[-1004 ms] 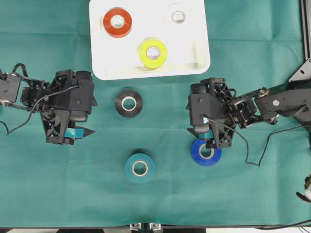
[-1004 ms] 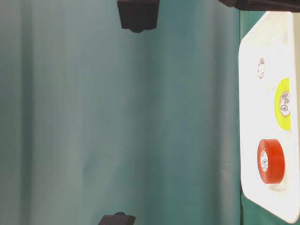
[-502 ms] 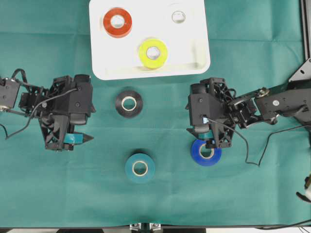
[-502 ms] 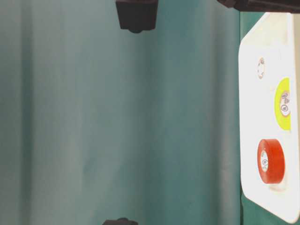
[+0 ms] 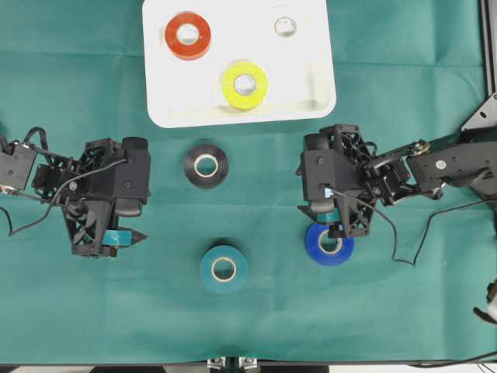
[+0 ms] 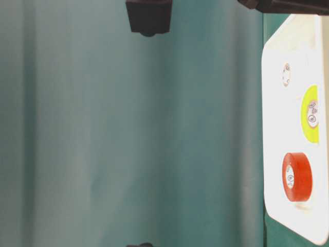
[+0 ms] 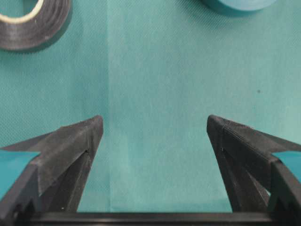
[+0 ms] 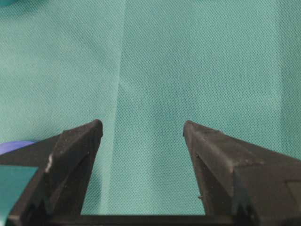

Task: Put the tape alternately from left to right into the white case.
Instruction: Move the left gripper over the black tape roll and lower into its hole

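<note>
The left gripper [image 7: 155,127] stands with its jaws wide apart and nothing between them, only bare green cloth [image 7: 155,70]; in its wrist view the black roll [image 7: 33,23] shows at the upper left corner and the edge of the teal roll [image 7: 240,4] at the upper right. From overhead this gripper sits at the left of the frame, well apart from both rolls. The right gripper [image 8: 142,129] is also spread wide and empty over cloth, with a sliver of the blue roll [image 8: 16,146] at the left edge of its wrist view; from overhead its fingers seem to hang just above or beside that roll at centre right, though contact cannot be made out. The black roll lies just below the white case [image 5: 311,97], the teal roll lower, at bottom centre. Inside the case, at the top of the frame, lie the orange-red roll [image 5: 188,36] upper left, the white roll [image 5: 285,26] upper right, and the yellow roll [image 5: 245,85] lower middle.
</note>
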`<state>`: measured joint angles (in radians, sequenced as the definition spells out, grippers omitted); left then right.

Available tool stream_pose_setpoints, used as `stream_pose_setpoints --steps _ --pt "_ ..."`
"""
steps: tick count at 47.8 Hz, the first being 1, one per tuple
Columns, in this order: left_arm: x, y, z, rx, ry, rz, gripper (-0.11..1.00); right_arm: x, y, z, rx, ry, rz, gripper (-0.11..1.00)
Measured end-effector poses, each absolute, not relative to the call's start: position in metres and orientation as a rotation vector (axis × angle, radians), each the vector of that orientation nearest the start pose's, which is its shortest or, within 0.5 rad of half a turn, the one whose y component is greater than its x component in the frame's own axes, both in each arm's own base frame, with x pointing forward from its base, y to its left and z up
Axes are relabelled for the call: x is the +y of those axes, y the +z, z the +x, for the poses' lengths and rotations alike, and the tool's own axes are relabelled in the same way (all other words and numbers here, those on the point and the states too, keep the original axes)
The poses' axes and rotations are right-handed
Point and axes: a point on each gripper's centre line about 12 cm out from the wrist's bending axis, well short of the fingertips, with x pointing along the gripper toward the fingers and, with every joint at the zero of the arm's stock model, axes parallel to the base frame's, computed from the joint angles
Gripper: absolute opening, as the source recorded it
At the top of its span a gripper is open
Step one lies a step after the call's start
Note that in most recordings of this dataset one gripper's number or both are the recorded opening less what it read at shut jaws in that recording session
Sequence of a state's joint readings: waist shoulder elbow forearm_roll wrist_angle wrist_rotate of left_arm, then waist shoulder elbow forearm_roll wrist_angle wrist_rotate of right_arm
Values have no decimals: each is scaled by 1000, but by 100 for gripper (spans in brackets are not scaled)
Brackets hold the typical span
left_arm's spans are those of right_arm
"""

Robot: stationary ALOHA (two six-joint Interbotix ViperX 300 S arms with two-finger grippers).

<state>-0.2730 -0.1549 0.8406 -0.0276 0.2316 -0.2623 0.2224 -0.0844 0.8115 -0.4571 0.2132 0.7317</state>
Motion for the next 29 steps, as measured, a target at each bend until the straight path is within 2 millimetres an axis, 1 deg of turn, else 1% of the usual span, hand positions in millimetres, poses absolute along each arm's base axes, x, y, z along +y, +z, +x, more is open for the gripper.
stream_pose_setpoints --steps 6,16,25,29 --pt "-88 151 315 918 -141 -120 68 62 138 324 916 -10 119 79" --pt "-89 148 339 906 -182 -11 68 63 139 324 913 -7 117 79" --pt "-78 144 356 898 -195 73 68 62 138 324 916 -9 117 79" --pt "-73 143 360 899 -190 85 68 62 138 324 914 -9 119 79"
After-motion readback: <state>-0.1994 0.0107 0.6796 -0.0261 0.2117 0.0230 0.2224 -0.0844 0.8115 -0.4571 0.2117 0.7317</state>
